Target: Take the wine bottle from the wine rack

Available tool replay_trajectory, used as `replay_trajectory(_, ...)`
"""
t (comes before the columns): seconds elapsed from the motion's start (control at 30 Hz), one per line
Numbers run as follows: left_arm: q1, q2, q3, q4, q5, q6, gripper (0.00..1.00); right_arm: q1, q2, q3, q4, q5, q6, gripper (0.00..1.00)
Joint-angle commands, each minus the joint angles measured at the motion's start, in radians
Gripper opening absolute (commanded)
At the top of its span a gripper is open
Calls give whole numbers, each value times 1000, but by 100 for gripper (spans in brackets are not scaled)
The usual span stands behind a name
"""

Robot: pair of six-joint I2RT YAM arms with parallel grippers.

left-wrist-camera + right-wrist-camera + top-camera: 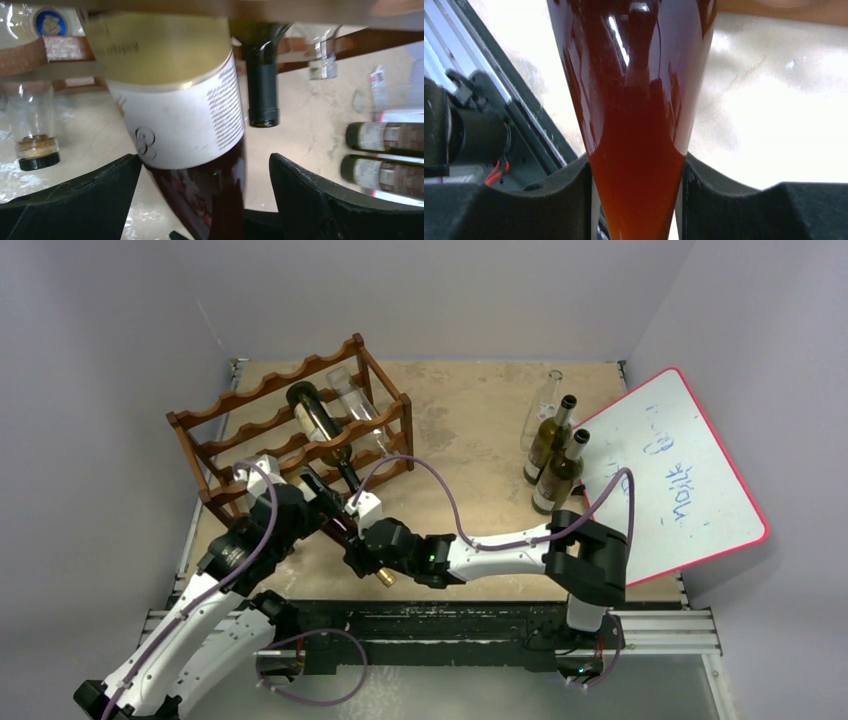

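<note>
The dark reddish-brown wine rack [268, 388] stands at the table's back left. A dark wine bottle [337, 524] with a white label [190, 120] and a gold cap [385, 578] sticks out of the rack's front, neck toward the arms. My right gripper [362, 552] is shut on its neck; in the right wrist view both pads [569, 190] press the red-brown glass [636, 125]. My left gripper [322, 502] is open around the bottle's body [200, 195], with a gap on the right side. The bottle's base is hidden.
A dark labelled bottle [315, 415] and a clear bottle [355, 400] lie in the rack's lower tier. A clear bottle [540, 410] and two green bottles [558, 475] stand at the right. A pink-edged whiteboard [680, 480] leans at the right edge.
</note>
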Motion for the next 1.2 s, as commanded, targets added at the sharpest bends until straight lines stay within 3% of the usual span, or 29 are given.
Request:
replay_trajectory(0.0,-3,-39,103,145,-30,22,100,5,-109,-17,82,32,25,0)
replay_trajectory(0.37,-3,-107,184,128,-96,81,100,13,-223,-55,-23,64,36,0)
replay_trajectory(0.7,-3,-103,280,111,-137,143,100,13,-344,-110,-167,-37,30,0)
replay_trajectory(1.0,-3,-98,279,138,-128,151,100,8,-474,-106,-335,-30,45,0)
replay_trajectory(1.17,-3,-71,256,221,-48,190,100,-27,-523,-56,-487,-45,47,0)
